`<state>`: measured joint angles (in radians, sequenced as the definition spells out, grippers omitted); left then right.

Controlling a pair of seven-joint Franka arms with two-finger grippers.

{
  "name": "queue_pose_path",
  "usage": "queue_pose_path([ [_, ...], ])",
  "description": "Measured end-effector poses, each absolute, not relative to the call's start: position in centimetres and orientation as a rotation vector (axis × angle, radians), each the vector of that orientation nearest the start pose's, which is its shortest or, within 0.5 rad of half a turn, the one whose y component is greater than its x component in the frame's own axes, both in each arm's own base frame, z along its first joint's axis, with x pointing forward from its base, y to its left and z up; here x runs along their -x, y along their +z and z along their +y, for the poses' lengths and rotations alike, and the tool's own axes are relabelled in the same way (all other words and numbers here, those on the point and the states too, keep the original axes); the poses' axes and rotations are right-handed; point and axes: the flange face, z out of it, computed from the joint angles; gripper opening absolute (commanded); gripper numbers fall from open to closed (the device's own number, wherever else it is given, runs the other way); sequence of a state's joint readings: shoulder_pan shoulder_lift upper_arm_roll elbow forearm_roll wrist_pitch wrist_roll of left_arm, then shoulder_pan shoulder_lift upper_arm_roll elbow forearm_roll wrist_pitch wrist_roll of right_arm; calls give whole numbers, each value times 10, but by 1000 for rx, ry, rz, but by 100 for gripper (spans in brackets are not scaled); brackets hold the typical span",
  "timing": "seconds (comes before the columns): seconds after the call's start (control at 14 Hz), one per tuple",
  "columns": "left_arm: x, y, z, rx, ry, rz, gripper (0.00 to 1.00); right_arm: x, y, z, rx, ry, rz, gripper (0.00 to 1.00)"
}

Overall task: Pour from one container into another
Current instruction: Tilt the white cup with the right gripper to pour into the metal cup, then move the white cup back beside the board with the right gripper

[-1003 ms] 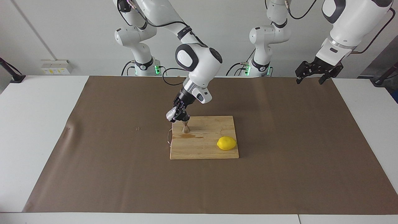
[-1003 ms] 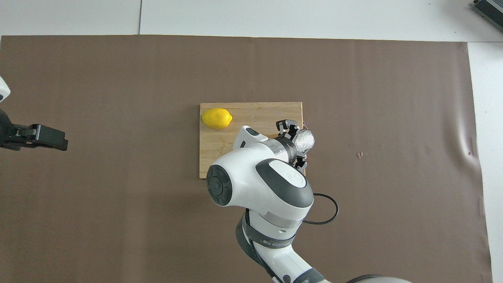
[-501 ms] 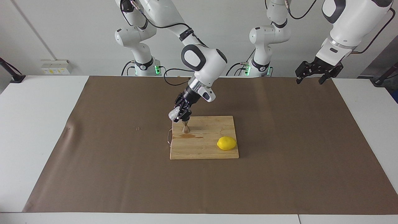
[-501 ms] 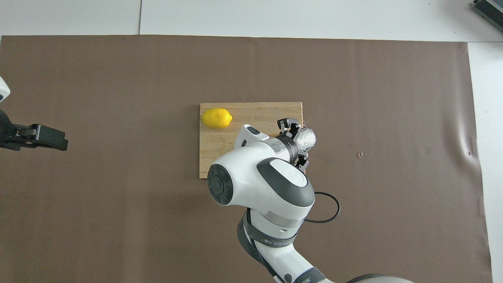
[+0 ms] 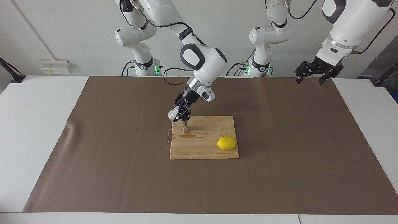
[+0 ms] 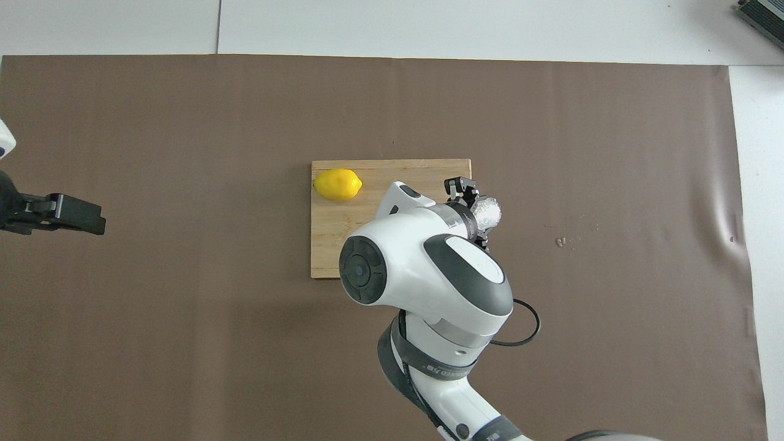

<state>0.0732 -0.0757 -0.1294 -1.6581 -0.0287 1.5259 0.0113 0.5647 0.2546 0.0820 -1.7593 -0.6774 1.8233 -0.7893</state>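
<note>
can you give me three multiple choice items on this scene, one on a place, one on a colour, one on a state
1. Where does the jigger stand?
A. on the wooden board
B. on the bare brown paper
C. in the left gripper

2. What colour is the lemon?
A. green
B. yellow
C. orange

3. How is the glass cup held?
A. upright on the board
B. lying on the paper
C. tilted in the right gripper above the jigger

Answers:
1. A, its foot rests on the board near the corner toward the right arm's end.
2. B, it is bright yellow in both views.
3. C, the right gripper clamps it at a slant. The left gripper waits over the table's edge.
</note>
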Motion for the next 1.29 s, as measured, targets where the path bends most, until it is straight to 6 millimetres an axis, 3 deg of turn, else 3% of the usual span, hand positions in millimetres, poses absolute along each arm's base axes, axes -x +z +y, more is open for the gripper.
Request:
queue_pose_path([
  [0.36, -524, 620, -35, 3156, 91, 106, 100, -535, 436, 302, -1819, -295, 1938, 0],
  [0.72, -524, 620, -35, 3156, 91, 106, 100, -562, 434, 254, -1938, -286, 2039, 0],
  [0.93, -524, 620, -35, 3156, 91, 105, 100, -577, 414, 213, -1996, -241, 2120, 0],
  [1.07, -524, 620, -35, 3156, 91, 105, 100, -585, 391, 179, -2036, -174, 2166, 0],
  [1.29, -524, 620, -35, 3156, 91, 105, 100, -581, 350, 132, -2145, -90, 2199, 0],
])
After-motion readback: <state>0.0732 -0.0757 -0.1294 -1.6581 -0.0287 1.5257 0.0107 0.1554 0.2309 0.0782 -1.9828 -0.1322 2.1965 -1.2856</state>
